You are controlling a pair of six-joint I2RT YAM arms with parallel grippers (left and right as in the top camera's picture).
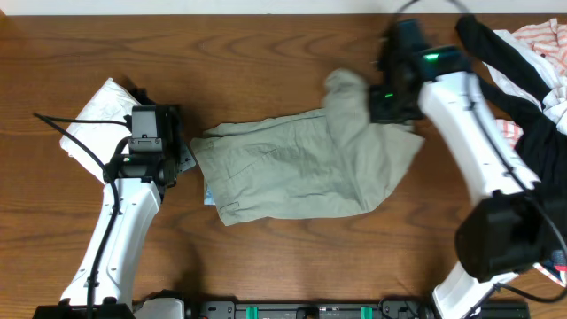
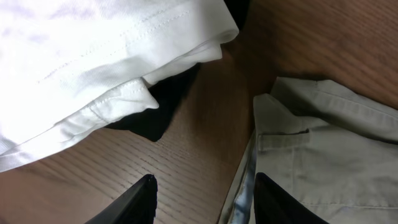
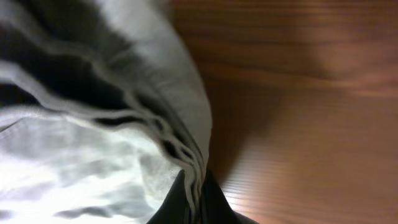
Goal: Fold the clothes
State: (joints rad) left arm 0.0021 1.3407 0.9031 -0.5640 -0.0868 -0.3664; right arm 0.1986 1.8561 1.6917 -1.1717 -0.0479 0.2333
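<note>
Right wrist view has the right gripper (image 3: 194,208) pinched tight on a gathered fold of the shorts (image 3: 93,155). Its fingers pinch the cloth's edge, with only dark tips showing at the bottom edge. Across the way, the left gripper (image 2: 205,199) stands parted above bare table (image 2: 186,149), one finger over the shorts' hem at lower right. From overhead, the one pair of shorts lies mid-frame, its upper right corner raised. One white bundle (image 1: 89,124) sits at left, and a dark and striped heap (image 1: 523,62) is cut off at upper right.

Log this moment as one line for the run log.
task: fold shorts | left gripper: jaws open, empty, by shorts' edge | right gripper: jaws shut on shorts' bunched leg
</note>
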